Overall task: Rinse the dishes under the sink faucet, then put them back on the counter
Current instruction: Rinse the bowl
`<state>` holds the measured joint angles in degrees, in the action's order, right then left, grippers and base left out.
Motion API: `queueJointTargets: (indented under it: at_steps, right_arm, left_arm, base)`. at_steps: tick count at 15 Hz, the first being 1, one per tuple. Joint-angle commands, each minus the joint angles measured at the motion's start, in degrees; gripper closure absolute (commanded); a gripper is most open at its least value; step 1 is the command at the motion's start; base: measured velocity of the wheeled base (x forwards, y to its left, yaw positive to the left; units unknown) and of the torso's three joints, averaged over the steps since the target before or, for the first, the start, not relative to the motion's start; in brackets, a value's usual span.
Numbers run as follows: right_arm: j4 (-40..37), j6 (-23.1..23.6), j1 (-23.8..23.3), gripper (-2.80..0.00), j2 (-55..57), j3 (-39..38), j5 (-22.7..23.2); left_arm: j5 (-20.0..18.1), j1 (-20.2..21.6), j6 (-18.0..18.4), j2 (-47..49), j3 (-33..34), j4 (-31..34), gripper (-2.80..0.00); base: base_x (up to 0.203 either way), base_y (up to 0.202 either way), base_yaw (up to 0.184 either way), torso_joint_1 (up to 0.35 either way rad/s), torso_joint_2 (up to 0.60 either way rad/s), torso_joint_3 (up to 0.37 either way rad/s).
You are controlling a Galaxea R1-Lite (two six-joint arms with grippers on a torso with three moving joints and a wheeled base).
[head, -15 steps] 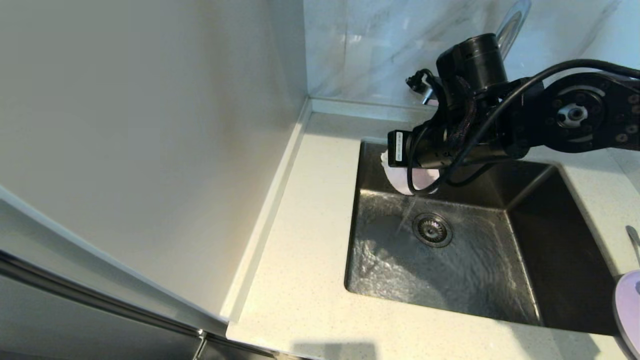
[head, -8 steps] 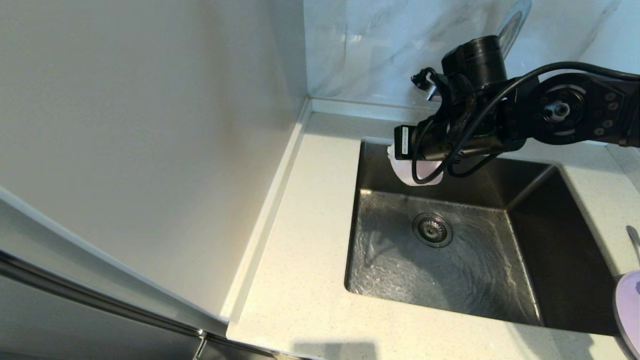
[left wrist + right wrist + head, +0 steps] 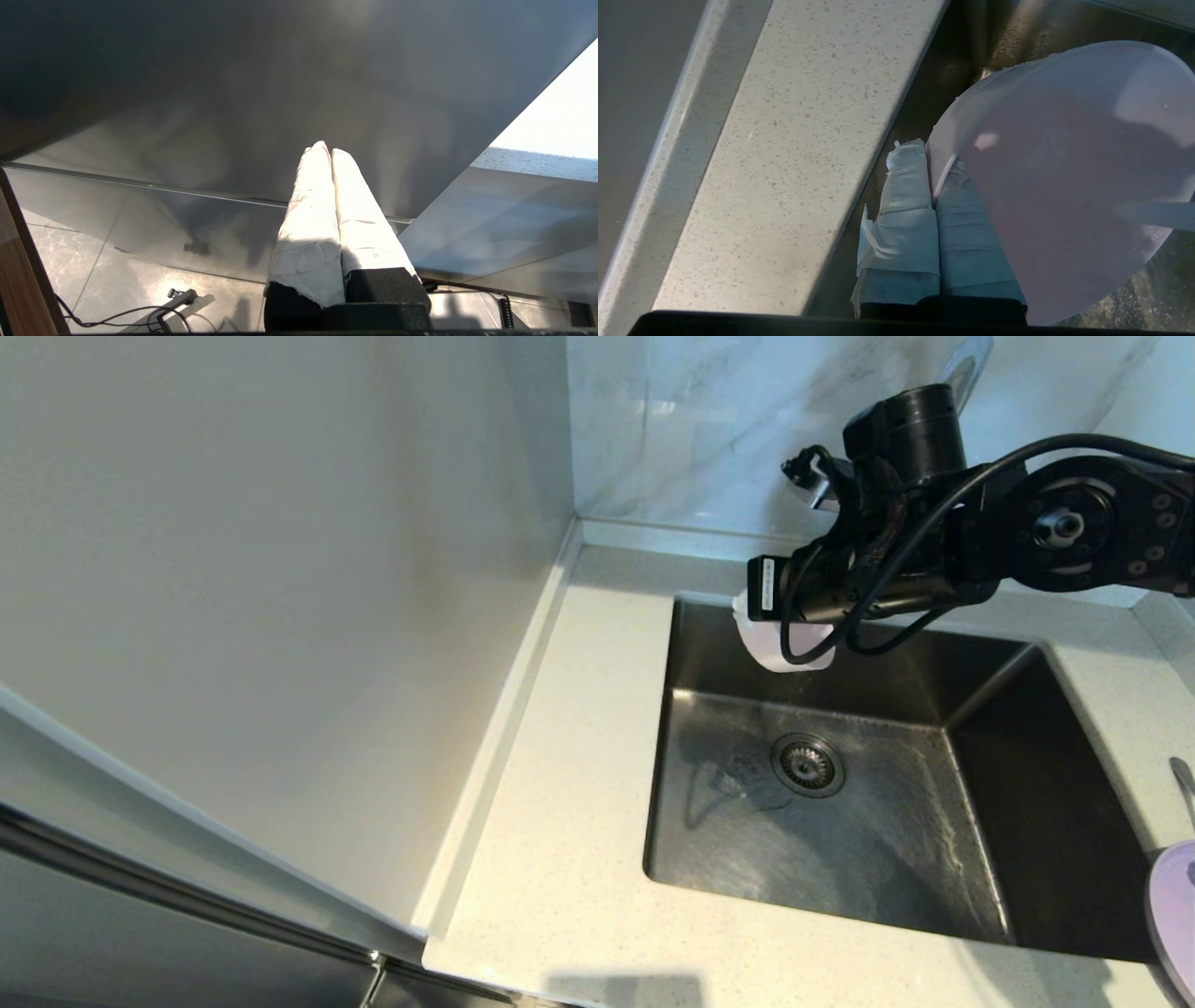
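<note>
The bowl (image 3: 782, 649) is pinched by its rim in the right hand (image 3: 747, 616), tipped on its side over the sink's (image 3: 840, 821) back-left corner, just inside the edge where the basin meets the counter (image 3: 579, 756). The wrist view shows the two wrapped fingers (image 3: 906, 214) clenched on a thin bit of wet rim, one inside the bowl (image 3: 1064, 177) and one outside, so honestly a slip looks like the main risk; if the bowl swings or bumps anything, it probably drops into the basin.

The faucet (image 3: 962, 364) is right behind the arm, so lifting straight back could clip it. The plate (image 3: 1172, 915) pokes in at the counter's right edge, near the front, so I'd avoid landing there. The strip of counter left of the sink looks open, though it ends at a wall.

The left hand (image 3: 327, 154) is parked out of the way, clenched on nothing.
</note>
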<state>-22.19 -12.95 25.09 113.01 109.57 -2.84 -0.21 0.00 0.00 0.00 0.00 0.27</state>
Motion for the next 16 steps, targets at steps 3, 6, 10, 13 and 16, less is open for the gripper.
queueJointTargets:
  at_steps: [3, 6, 10, 13, 16]
  right_arm:
    - [-0.14, 2.0, -2.37, 0.0, 0.05, -0.08, 0.27]
    - [-0.23, 3.41, -3.98, 0.0, 0.3, -1.2, 0.29]
    - [-0.18, 5.02, -5.08, 0.0, -1.53, -2.85, 2.79]
    - [-0.14, 6.6, -5.3, 0.0, -6.85, -8.33, 7.17]
    - [-0.08, 8.33, -5.24, 0.0, -13.8, -16.35, 11.09]
  left_arm:
    - [0.03, 0.0, 0.0, 0.0, 0.0, 0.0, 0.0]
    - [0.03, 0.0, 0.0, 0.0, 0.0, 0.0, 0.0]
    - [-0.06, 0.0, 0.0, 0.0, 0.0, 0.0, 0.0]
    - [-0.06, 0.0, 0.0, 0.0, 0.0, 0.0, 0.0]
    - [0.02, 0.0, 0.0, 0.0, 0.0, 0.0, 0.0]
  base:
    - [0.0, 0.0, 0.0, 0.0, 0.0, 0.0]
    - [0.0, 0.0, 0.0, 0.0, 0.0, 0.0]
    - [0.0, 0.0, 0.0, 0.0, 0.0, 0.0]
    - [0.0, 0.0, 0.0, 0.0, 0.0, 0.0]
    - [0.0, 0.0, 0.0, 0.0, 0.0, 0.0]
